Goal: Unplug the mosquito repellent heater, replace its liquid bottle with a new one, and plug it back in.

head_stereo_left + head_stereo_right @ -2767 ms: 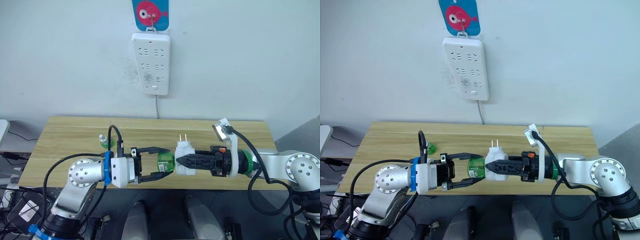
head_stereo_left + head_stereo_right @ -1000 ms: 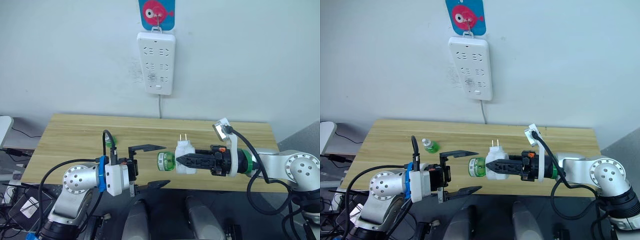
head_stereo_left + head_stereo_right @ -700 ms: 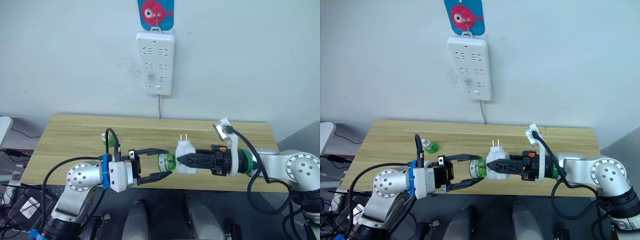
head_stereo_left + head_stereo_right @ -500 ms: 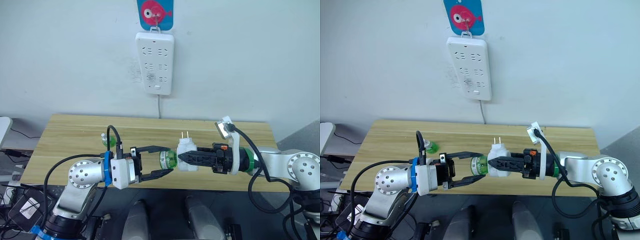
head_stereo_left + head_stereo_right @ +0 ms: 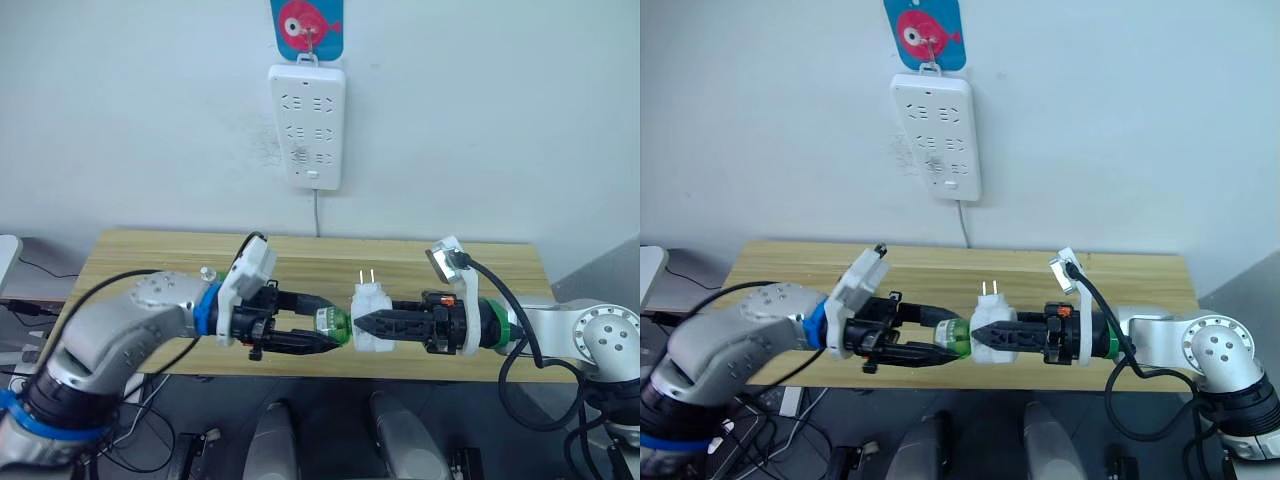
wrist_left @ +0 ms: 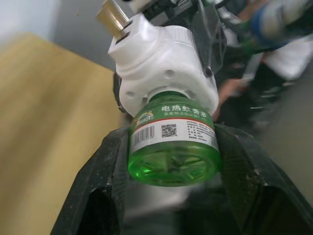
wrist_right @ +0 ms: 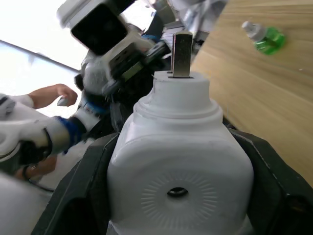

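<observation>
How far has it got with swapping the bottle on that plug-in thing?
Done: the heater is out of the wall power strip, its prongs bare, held by the right gripper.

In hand: the left gripper is clamped on the green bottle that sits in the heater. Whether this is the old or the new bottle, I cannot tell. Another small green bottle lies on the table.

Left: finishing the swap and plugging back in.

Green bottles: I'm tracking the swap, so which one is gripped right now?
The green bottle screwed into the heater, clamped by the left gripper; the other bottle lies loose on the table.
</observation>
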`<state>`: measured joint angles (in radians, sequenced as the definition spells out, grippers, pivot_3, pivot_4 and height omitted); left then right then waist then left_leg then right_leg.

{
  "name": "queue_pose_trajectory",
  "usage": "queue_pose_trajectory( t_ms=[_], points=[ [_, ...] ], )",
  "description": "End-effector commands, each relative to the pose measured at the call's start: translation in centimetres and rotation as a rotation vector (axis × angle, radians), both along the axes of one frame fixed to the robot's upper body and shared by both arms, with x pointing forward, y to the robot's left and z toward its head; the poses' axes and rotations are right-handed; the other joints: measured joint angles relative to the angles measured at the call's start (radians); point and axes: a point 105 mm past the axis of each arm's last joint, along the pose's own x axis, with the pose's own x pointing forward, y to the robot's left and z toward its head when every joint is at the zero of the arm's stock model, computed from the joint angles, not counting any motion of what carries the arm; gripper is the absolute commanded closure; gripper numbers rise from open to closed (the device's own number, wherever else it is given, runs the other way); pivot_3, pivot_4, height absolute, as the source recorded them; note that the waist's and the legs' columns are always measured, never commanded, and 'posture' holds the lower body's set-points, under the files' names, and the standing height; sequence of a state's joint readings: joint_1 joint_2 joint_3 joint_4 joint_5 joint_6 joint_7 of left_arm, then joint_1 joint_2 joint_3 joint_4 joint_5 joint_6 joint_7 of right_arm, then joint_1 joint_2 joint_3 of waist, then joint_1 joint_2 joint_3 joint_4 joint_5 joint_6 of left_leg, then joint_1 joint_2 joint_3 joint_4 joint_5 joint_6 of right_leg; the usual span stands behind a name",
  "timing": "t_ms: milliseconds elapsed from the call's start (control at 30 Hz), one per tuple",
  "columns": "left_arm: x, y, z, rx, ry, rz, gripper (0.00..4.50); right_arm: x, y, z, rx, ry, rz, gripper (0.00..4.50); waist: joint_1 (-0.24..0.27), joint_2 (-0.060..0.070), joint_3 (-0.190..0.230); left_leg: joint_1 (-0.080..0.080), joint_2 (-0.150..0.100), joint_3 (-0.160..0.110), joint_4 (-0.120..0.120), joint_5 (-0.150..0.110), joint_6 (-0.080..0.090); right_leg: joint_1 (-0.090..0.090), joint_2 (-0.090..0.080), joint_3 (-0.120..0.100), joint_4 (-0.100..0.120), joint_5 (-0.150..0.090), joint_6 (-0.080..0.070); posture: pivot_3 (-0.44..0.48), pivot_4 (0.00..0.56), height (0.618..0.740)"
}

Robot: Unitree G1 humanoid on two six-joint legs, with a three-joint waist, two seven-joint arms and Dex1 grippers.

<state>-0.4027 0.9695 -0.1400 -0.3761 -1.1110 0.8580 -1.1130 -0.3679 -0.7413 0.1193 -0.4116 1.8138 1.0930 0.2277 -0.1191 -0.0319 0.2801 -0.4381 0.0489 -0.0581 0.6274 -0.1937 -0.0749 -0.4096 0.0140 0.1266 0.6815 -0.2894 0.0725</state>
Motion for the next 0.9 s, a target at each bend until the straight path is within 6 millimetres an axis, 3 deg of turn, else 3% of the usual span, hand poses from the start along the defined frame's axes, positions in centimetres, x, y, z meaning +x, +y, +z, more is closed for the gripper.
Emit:
queue_pose_trajectory(
  t_ms=[33,233,400,600,767,900],
  points=[
    [0.6,2.5,1.1,0.002,0.182,0.055,2.23,0.2,-0.9,0.2,-0.024,-0.027,-0.021,1.47,-0.001,0.000,0.000,0.000,0.000,0.000,0.000,0.000,0.000,0.000,0.000,0.000,0.000,0.000,0.000,-0.149,0.258,0.740],
    [0.4,3.2,2.1,-0.025,0.294,0.073,2.23,0.4,-1.3,0.2,-0.032,-0.034,-0.031,1.47,0.004,0.000,0.000,-0.001,0.000,-0.001,-0.001,0.000,0.000,-0.001,0.000,-0.001,0.000,0.000,-0.001,-0.149,0.257,0.740],
    [-0.8,3.3,1.0,0.030,0.271,0.064,2.23,1.3,-1.9,-0.2,-0.078,-0.063,-0.082,1.47,0.005,0.000,0.000,-0.001,0.000,-0.001,-0.001,0.000,0.000,-0.002,0.000,-0.001,0.000,0.000,-0.001,-0.149,0.259,0.740],
    [0.6,3.6,-2.1,0.100,0.088,0.209,2.23,7.0,-6.7,-5.6,-0.557,-0.252,-0.371,1.47,0.007,0.000,0.000,-0.001,0.000,0.001,0.000,0.000,0.000,-0.003,0.000,0.000,-0.001,-0.001,-0.002,-0.151,0.263,0.740],
    [0.6,2.6,-4.3,0.128,-0.017,0.232,2.23,11.2,-10.2,-9.2,-0.925,-0.532,-0.472,1.47,0.008,0.000,0.000,-0.001,0.000,0.004,0.000,0.000,-0.001,-0.004,-0.002,0.002,-0.001,-0.001,-0.002,-0.153,0.262,0.740],
    [0.3,2.1,-5.1,0.136,-0.051,0.215,2.23,12.8,-12.1,-11.3,-1.102,-0.464,-0.482,1.47,0.005,0.000,0.000,-0.001,0.000,0.007,0.000,0.000,-0.001,-0.005,-0.002,0.004,0.000,0.000,-0.004,-0.154,0.262,0.740]
  ],
)
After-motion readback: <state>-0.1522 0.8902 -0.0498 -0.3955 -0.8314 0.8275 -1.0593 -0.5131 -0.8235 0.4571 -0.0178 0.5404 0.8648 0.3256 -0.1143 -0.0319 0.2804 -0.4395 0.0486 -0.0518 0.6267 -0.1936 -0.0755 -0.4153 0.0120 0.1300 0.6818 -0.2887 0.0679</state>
